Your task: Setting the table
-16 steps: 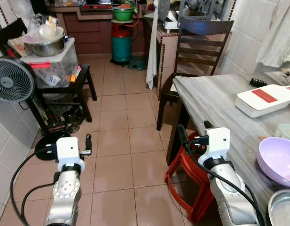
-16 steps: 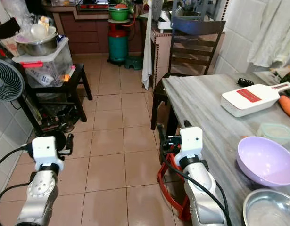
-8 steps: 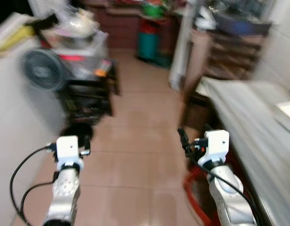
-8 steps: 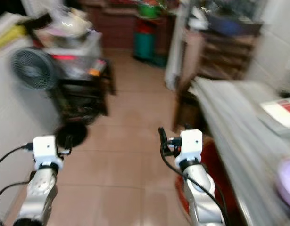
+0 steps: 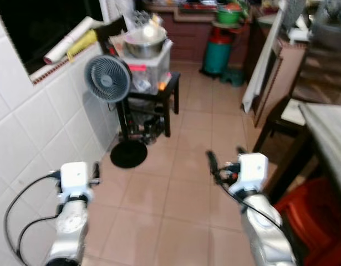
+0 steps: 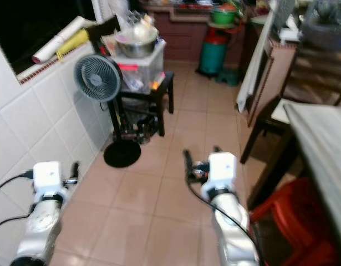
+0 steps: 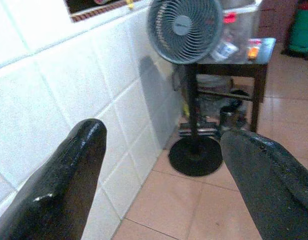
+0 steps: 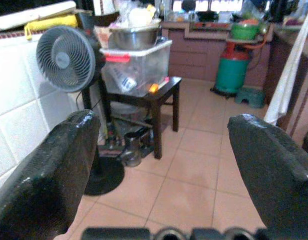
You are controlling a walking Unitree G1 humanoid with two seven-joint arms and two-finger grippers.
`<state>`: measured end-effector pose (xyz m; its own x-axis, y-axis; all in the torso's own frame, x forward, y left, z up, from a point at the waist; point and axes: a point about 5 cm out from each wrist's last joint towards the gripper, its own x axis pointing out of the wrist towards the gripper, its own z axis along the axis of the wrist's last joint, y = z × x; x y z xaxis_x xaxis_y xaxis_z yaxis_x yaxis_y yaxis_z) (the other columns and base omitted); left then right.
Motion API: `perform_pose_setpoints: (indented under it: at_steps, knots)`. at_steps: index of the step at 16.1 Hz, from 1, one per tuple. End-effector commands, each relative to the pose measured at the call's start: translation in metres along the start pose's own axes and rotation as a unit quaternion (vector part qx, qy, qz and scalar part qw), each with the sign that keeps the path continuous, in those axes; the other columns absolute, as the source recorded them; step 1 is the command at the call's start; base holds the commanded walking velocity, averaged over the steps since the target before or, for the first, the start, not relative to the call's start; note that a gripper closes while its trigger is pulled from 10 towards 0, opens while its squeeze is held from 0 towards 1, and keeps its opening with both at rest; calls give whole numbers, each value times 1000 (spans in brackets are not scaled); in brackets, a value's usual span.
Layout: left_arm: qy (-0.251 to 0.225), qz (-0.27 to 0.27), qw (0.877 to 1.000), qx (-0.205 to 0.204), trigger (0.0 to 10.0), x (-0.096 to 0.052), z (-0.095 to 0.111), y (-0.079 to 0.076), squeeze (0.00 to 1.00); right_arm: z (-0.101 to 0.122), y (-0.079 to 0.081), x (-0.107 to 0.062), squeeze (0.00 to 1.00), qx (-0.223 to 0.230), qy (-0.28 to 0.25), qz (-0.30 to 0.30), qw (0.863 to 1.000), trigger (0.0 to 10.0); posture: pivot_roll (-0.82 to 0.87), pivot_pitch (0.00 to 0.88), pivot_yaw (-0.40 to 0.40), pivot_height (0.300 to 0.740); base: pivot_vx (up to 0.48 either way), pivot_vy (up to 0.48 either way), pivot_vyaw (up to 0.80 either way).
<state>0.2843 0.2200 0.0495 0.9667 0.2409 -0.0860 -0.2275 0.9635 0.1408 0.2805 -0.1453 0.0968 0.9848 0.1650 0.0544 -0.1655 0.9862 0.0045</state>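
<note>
Grey stone desk point(image 5: 331, 130) is cut off at the frame edge, only one corner and a strip of its top visible; whatever tableware it carries cannot be made out. Head views slightly blurred. Count: one standing fan point(image 5: 107, 78), one black side table point(image 5: 151, 97) bearing one clear plastic bin point(image 5: 151, 69) topped by one metal bowl point(image 5: 142, 45), one green gas cylinder point(image 5: 217, 50), one dark chair point(image 5: 295, 108), one red stool point(image 5: 311, 213). Left hand point(image 7: 161, 165): fingers spread, holding nothing, over floor beside tiled wall point(image 5: 26, 133). Right hand point(image 8: 166, 150): fingers spread, empty, near the desk corner.
</note>
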Motion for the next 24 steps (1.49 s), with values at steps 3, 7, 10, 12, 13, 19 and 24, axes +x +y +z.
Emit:
perform_pose_setpoints:
  at_steps: [3,7,10,12,13,19,24]
  knots:
    - [2,-18,1000,-1,10000,2,1,-12,0,-4,-13,-3,0,-2,11,-27,1000,10000,-48,0,45,740,0,480,-665]
    - [5,-20,1000,-1,10000,3,-1,-13,0,-4,-14,-2,0,-3,9,-32,999,10000,-52,0,47,740,0,480,-753]
    - [7,-20,1000,1,10000,3,-1,-13,0,-5,-16,-2,0,-2,11,-35,999,10000,-50,0,49,740,0,480,-163]
    - [9,-18,1000,3,10000,3,-3,-12,0,-6,-14,-2,0,-2,11,-31,999,10000,-49,0,50,740,0,480,0]
    - [11,-17,1000,3,10000,3,-3,-12,0,-6,-13,-2,0,-3,11,-26,1000,10000,-48,0,49,740,0,480,0]
    - [12,-21,1000,8,10000,1,-6,-14,0,-6,-10,-2,0,-7,6,-18,1000,10000,-48,0,50,740,0,396,480]
    - [94,-80,992,6,10000,-10,-39,-20,0,-23,-11,-3,0,-5,35,-17,999,10000,-47,0,54,740,0,0,0]
